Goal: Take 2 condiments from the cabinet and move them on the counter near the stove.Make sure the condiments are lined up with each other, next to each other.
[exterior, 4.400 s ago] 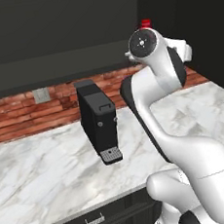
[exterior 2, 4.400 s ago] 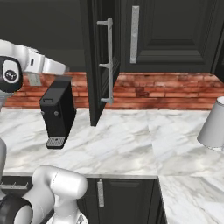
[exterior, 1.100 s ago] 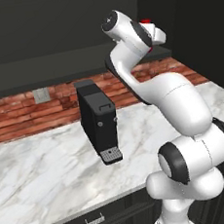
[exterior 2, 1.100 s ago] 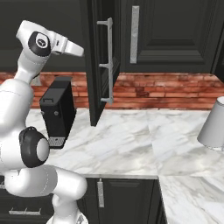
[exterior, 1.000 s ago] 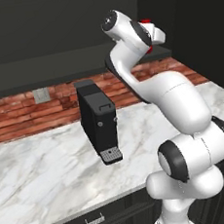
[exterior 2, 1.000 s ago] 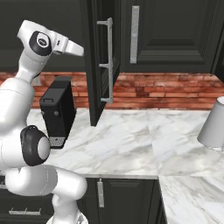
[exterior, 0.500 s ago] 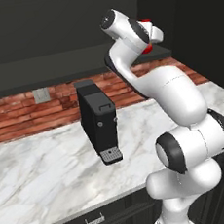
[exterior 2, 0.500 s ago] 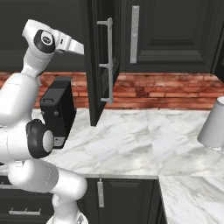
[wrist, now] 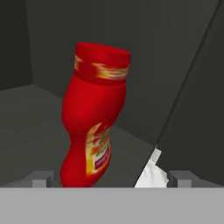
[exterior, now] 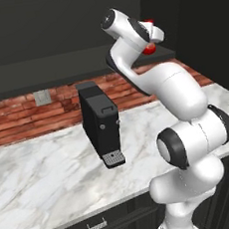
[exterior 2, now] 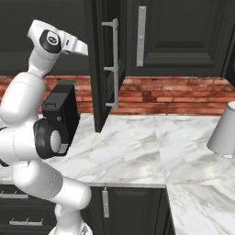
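A red condiment bottle (wrist: 94,118) with a red cap stands upright on the dark cabinet shelf (wrist: 30,127). It is close in front of my gripper (wrist: 111,179), which is open, and it sits nearer the left fingertip (wrist: 41,177) than the right. In the left base view my gripper (exterior: 152,38) is raised into the cabinet (exterior: 57,72), with the red bottle (exterior: 149,48) peeking out behind it. The marble counter (exterior: 42,169) lies below. The stove is out of view.
A tall black coffee machine (exterior: 101,123) stands on the counter under the cabinet. The open cabinet door (exterior 2: 103,69) hangs just right of my hand. A grey rounded vessel (exterior 2: 225,131) sits at the counter's far right. A brick backsplash (exterior 2: 174,94) runs behind.
The arm has stretched a little further up and into the cabinet, bringing the hand closer to the red bottle. The jaws have stayed wide.
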